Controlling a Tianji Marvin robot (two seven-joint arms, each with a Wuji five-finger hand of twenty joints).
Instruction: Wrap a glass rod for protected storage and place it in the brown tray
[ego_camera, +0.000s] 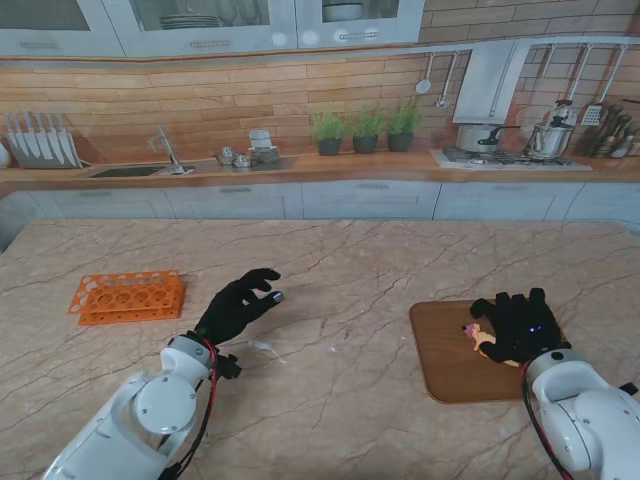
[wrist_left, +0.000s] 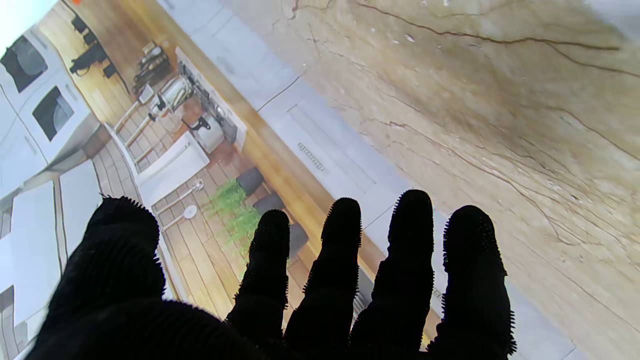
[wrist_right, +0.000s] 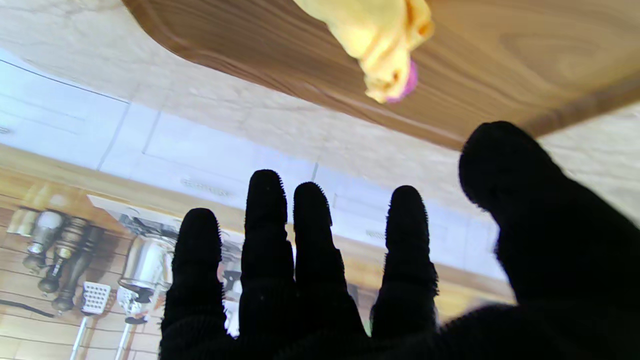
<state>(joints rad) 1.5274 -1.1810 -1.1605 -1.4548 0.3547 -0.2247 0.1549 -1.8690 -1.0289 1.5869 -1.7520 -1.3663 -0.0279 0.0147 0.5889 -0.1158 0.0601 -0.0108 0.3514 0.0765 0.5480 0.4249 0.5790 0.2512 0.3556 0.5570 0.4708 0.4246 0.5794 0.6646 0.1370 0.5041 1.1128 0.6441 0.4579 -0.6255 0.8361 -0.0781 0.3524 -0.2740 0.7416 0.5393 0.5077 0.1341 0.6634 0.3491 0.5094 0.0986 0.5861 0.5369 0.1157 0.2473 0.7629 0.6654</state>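
Stretching across most of the stand's view, the marble table (ego_camera: 340, 270) lies bare through its middle and far side, with wide open room between the two arms and up to the far edge that meets the kitchen backdrop. An orange test-tube rack (ego_camera: 127, 296) sits toward the left side, well apart from everything else, and the brown tray (ego_camera: 445, 360) rests on the right, its rounded corners and raised rim showing, its near edge close to the right forearm. The left hand (ego_camera: 238, 305) hovers over bare table just right of the rack, fingers extended and apart, holding nothing; its wrist view shows the fingers (wrist_left: 406, 260) spread against the kitchen backdrop with nothing between them. A small pale scrap (ego_camera: 264, 346) lies on the table just nearer to me than that hand; what it is cannot be made out. The right hand (ego_camera: 517, 326) is over the tray's right part, fingers splayed and empty. The wrapped glass rod (ego_camera: 482, 340), a yellow bundle with a pink bit at one end, lies on the tray floor at the left edge of that hand, partly hidden by it in the stand's view. In the right wrist view the bundle (wrist_right: 382, 40) rests on the wood grain of the tray (wrist_right: 500, 60) beyond the fingertips (wrist_right: 267, 200), apart from them, and near the tray's rim.
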